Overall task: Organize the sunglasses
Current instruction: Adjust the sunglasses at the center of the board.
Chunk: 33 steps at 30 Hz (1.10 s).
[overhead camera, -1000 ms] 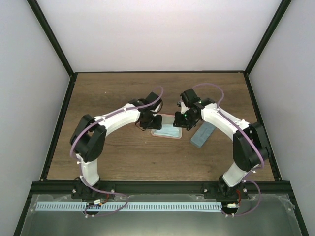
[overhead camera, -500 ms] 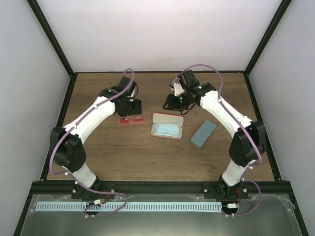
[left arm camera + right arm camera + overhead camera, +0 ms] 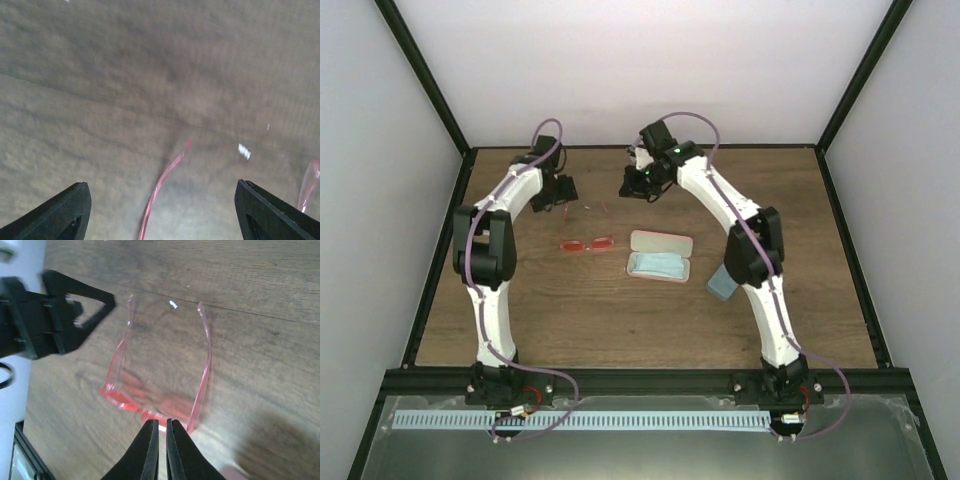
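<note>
- Step in hand: approach to the pink sunglasses, as we judge it. Both arms reach to the far side of the table, and this pair lies unfolded, its temple arms pointing away from the right wrist camera.
- Front frame: the orange-red lenses of this pair lie nearer the arms' bases, just left of the open pink case.
- Case contents: a light blue cloth fills the near half of the open case. We see no sunglasses in it, so the pair is not stowed yet.
- Other case: a grey-blue case lies right of the pink one, partly behind the right arm.
- Left gripper: jaws spread wide, holding nothing. One thin pink temple arm runs along the wood beneath the gap, and neither finger touches it in the wrist view.
- Right gripper: jaws pressed almost together, only a slit between them. In the wrist view the tips sit over the front frame near its bridge. We cannot tell whether they pinch it, touch it or hover above it.
- Next move, in our judgement: a sure hold on the thin frame, then folding of the temple arms before the pair goes to a case. The wire-like arms call for a light, centred grip, since they could flex or slide on the wood.
</note>
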Motion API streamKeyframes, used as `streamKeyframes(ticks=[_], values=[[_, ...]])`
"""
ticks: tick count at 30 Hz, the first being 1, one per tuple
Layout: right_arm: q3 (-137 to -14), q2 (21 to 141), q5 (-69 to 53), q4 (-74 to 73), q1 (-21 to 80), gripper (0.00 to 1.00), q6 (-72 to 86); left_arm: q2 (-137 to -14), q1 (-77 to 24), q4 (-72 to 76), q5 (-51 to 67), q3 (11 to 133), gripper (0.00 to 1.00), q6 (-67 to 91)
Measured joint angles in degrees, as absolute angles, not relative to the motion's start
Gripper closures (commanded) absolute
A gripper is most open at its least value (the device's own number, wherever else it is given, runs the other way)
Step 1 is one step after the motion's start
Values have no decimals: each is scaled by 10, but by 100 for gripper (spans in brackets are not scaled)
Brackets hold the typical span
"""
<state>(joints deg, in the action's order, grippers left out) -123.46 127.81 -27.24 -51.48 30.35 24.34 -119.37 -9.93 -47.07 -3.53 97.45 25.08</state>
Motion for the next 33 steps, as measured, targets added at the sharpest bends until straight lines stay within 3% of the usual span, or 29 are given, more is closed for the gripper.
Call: streamKeyframes(ticks=[1,5,6,11,20,33], values=[[-1259,1304,-273,-516,305,96,244,-1206,-93,-471,-37,993,34,250],[-1291,1372,-273,-518,306,98,244,-1224,-79,-458,-29,1032,93,235],[-1292,1383,-273,-519,307,98,243,-1224,-79,-456,-27,1033,95,232],[-1327,1441,-268,-519,307,98,243,-1211,-84,-429,13,989,96,208],[-1371,1491,-265,-505,307,97,243,-1068,-141,-442,44,842,96,192],[-1384,1518,-236,-497,316,95,232,-1104,-146,-469,87,824,96,152]])
